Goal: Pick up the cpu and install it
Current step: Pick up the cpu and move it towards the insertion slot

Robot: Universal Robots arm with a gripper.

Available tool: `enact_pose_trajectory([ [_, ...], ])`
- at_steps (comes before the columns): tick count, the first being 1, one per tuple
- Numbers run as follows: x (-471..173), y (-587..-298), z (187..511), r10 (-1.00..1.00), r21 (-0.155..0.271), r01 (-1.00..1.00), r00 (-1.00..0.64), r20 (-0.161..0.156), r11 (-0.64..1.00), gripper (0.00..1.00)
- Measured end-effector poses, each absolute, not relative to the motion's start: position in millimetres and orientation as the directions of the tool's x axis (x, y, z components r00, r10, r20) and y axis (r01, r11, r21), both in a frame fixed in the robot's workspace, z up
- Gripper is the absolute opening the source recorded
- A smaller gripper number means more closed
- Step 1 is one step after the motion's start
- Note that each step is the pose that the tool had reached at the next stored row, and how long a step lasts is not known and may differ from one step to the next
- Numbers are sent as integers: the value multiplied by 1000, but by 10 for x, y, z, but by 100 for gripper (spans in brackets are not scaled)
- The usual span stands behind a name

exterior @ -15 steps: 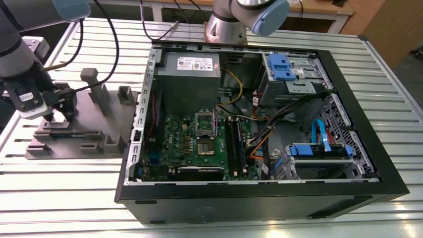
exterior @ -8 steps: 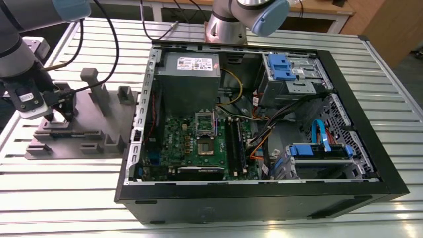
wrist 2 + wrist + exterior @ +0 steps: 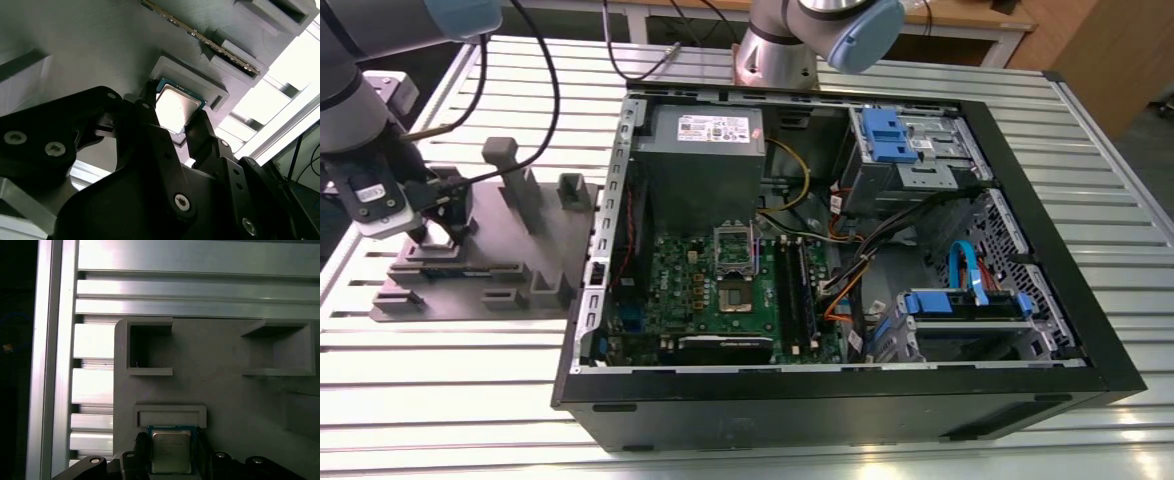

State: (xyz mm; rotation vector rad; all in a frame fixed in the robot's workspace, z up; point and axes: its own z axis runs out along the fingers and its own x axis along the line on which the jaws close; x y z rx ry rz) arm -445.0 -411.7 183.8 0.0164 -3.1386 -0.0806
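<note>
The cpu (image 3: 176, 104) is a small square chip with a shiny silver top, lying flat in a shallow recess of the grey parts fixture (image 3: 494, 265) at the exterior view's left. My gripper (image 3: 436, 236) hangs low over that fixture. In both wrist views its two black fingers (image 3: 142, 446) stand against opposite edges of the cpu (image 3: 171, 456), shut on it, and the chip still rests on the fixture. The motherboard (image 3: 707, 290) lies inside the open computer case, with its socket (image 3: 736, 298) uncovered and the socket frame tipped up behind it.
The black computer case (image 3: 854, 400) takes up the middle and the exterior view's right, with a grey power supply (image 3: 704, 135), blue drive brackets (image 3: 887, 135) and cables. Tall grey posts (image 3: 507, 170) rise from the fixture near my gripper. A second arm's base (image 3: 787, 45) stands behind the case.
</note>
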Motion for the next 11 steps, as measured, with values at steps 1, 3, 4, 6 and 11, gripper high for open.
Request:
enact_pose_trajectory([
  [1, -4451, -4117, 1848, -11, 51, -10, -1000, 2, 999, 47],
  [3, -4450, -4117, 1867, -11, 51, -10, -1000, 2, 999, 47],
  [4, -4450, -4117, 1869, -11, 51, -10, -1000, 2, 999, 47],
  [6, -4450, -4117, 1869, -11, 51, -10, -1000, 1, 999, 47],
  [11, -4450, -4118, 1872, -11, 51, -10, -1000, 2, 999, 47],
])
